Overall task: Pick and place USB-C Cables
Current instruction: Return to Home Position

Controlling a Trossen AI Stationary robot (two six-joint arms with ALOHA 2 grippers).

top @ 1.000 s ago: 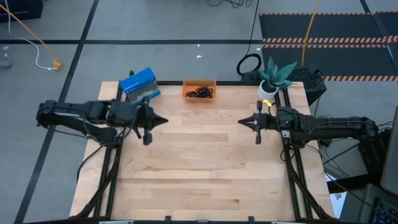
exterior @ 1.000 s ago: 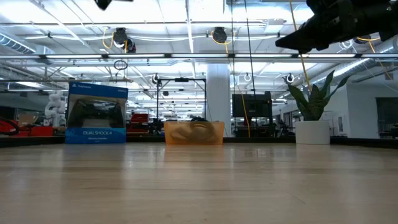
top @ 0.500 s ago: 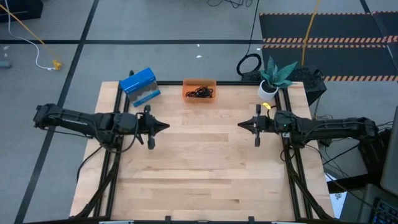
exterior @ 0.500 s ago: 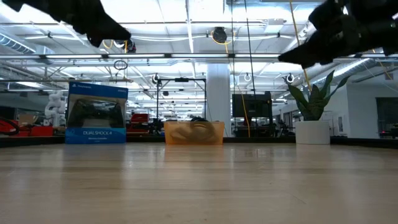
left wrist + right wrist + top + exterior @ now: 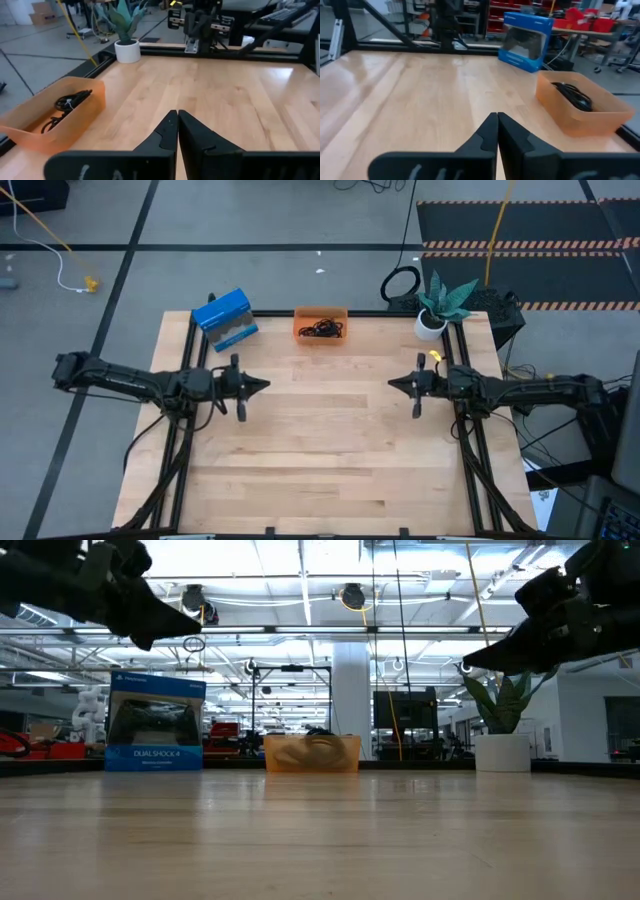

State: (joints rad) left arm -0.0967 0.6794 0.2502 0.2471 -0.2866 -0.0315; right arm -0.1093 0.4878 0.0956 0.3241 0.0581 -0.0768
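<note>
So the cables (image 5: 320, 329) are sitting in the orange bin (image 5: 320, 311), which is at 12 o'clock on the table (image 5: 330, 450), right against the far edge. It's one dark tangle in there, and I can't count them apart from here.

Both arms are hanging above the table on either side of its middle. The left gripper (image 5: 262, 384) points toward 3 o'clock and the right gripper (image 5: 393, 384) toward 9, tips facing each other with bare wood between. Both have their fingers pressed flat together and neither is holding anything.

From the left tip the bin lies between 1 and 2 o'clock; from the right tip it's between 10 and 11. The left looks a hair nearer, but honestly it's close.

The bin's long axis runs 9-to-3 along the far edge, and the heap spreads along that line too. Being a tangle, the cables don't really point anywhere.

My guess is the picking is done and the arms only need to tuck back to rest, away from the bin.
</note>
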